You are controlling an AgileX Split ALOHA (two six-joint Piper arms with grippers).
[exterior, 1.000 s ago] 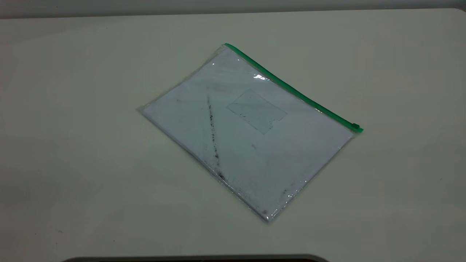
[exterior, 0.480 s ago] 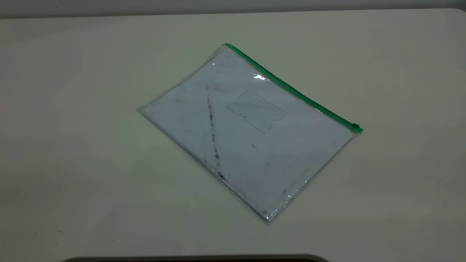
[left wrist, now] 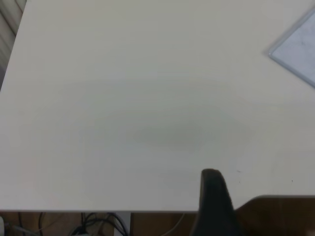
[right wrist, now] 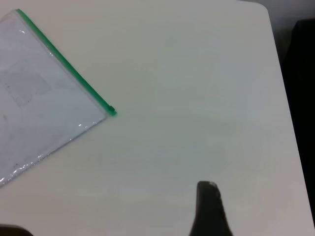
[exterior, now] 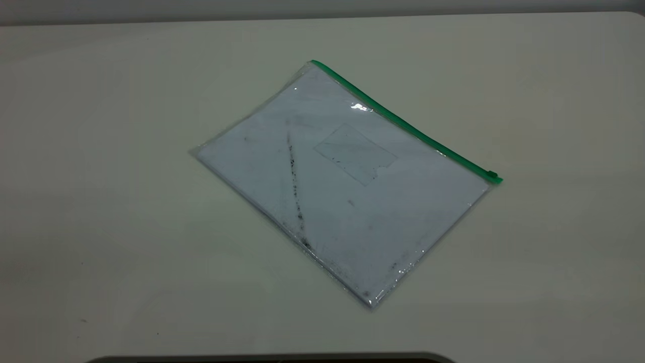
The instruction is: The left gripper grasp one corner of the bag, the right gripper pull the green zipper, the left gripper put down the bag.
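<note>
Risk sits mostly in the first pinch: the flat clear plastic bag (exterior: pixel 347 186) with its white sheet lies flush on the pale bench (exterior: pixel 101 201), so a fingertip could skate over the film and shove the bag rather than lift it. You would want the pointed corner (exterior: pixel 315 63) at the far end of the thin bright green zipper (exterior: pixel 403 121); the tiny green slider tab (exterior: pixel 492 175) waits at the opposite end. Only 1 dark fingertip shows for the left claw (left wrist: pixel 212 196) and 1 for the right claw (right wrist: pixel 209 206), so I cannot tell how wide either stands. Both hang well apart from the bag. Bare bench surrounds the bag on all 4 sides, though the right claw's approach runs near the bench's rounded edge.
</note>
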